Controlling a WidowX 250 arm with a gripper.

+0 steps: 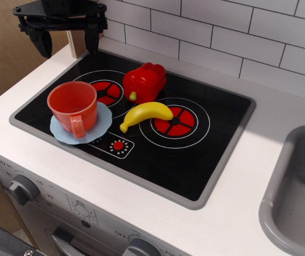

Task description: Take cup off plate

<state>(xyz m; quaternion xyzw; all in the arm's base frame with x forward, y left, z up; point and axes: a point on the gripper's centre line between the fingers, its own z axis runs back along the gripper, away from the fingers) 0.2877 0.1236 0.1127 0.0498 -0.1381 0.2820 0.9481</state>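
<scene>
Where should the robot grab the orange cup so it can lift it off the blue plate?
Probably by the rim, coming straight down from above. The cup stands upright on the plate with its mouth open, so one finger of the open gripper could slip inside. Its handle points toward the stove's front.

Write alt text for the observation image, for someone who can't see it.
An orange-red cup stands upright on a light-blue plate at the left of a black toy stovetop, handle toward the front. Beside it lie a red pepper and a banana; the robot's open hand hangs above the back-left corner.
</scene>
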